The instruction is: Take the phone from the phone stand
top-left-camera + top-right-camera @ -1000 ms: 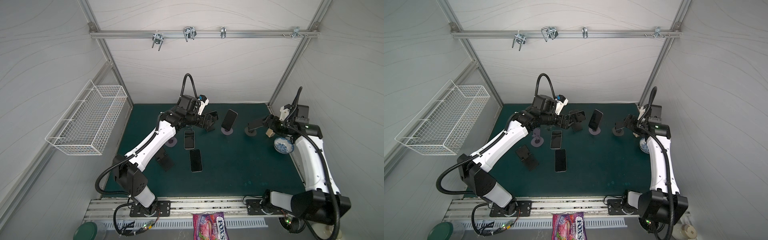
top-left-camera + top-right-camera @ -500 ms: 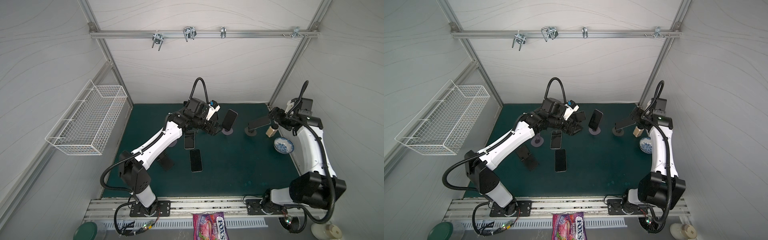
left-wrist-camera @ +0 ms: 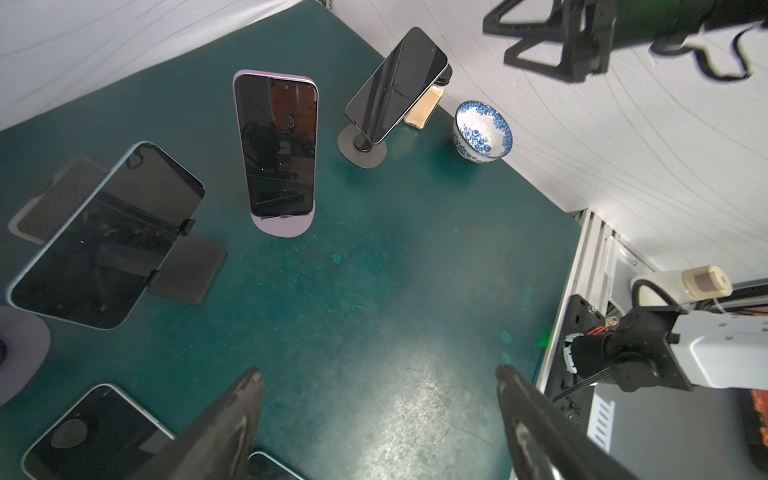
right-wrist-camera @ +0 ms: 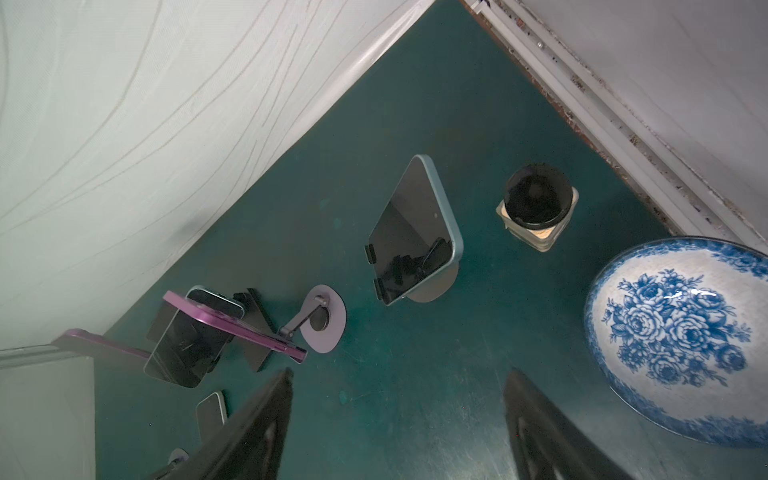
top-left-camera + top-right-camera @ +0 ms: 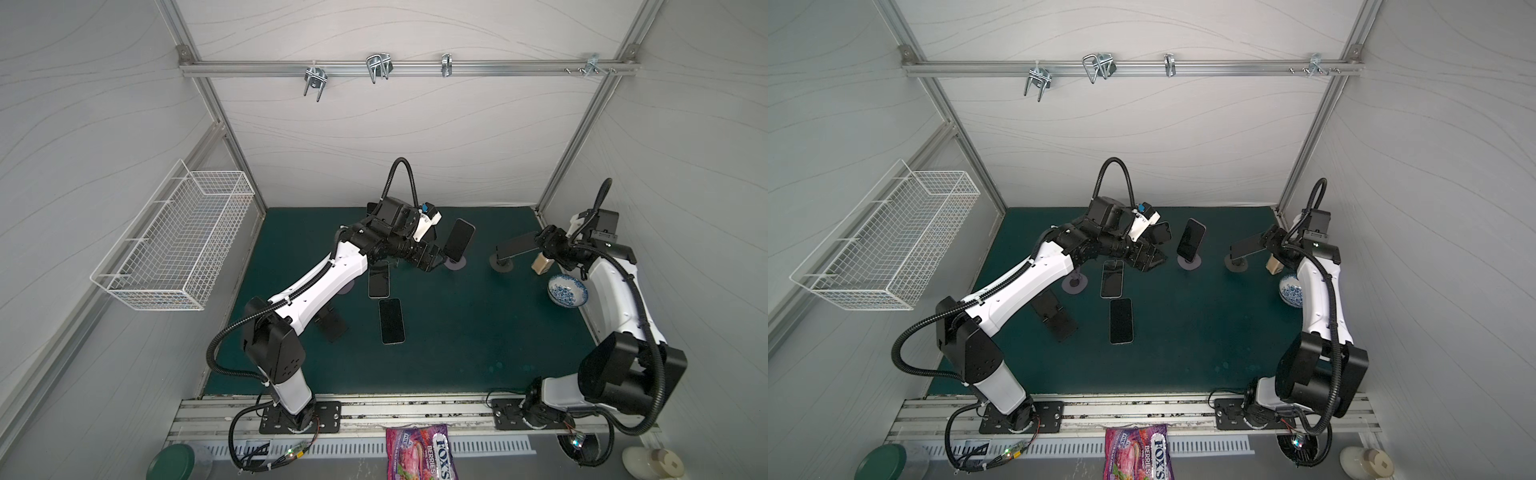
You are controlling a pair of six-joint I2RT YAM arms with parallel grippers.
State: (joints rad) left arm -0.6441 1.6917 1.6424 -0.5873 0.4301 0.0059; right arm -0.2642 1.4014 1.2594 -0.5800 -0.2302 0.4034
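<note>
As I looked across the dark green mat (image 5: 457, 345), the left gripper (image 3: 376, 372) had its jaws spread wide, with only bare mat between them and nothing pinched. Ahead of it and clear of it, the purple-cased phone (image 3: 274, 141) stood almost upright on its lilac round-based stand (image 3: 284, 226), toward the back of the mat near the middle. The right gripper (image 4: 399, 390) was spread apart too and just as empty. The teal-edged phone (image 4: 411, 232) leaned back on a grey round-based stand (image 4: 436, 286) in front of it, untouched. Near that stand, by the mat's right edge, sat a small square jar with a black lid (image 4: 536, 199) and a blue-and-white flowered bowl (image 4: 673, 332), close together but apart. A third dark-screened phone (image 3: 108, 237) lay tilted on a black folding stand (image 3: 187, 270) beside the left gripper. In a top view a flat black phone (image 5: 379, 280) lay on the mat near the left gripper, and a second flat phone (image 5: 391, 321) lay closer to the mat's front edge, the two almost end to end. Whether they touched I could not tell.
</note>
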